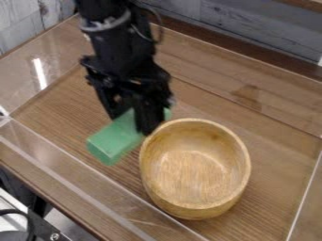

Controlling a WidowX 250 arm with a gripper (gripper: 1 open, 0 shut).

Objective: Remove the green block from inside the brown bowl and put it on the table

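Note:
The green block (116,142) is tilted, just left of the brown bowl (236,149), low over the table (246,94). My black gripper (136,120) points down and is shut on the block's upper right end, one finger on each side. I cannot tell whether the block's lower end touches the wood. The bowl is empty, and its far-left rim lies close to my fingers.
Clear acrylic walls run along the table's front edge (75,184) and left side (38,71). Bare wood lies left of and behind the block. A grey plank wall stands at the back right.

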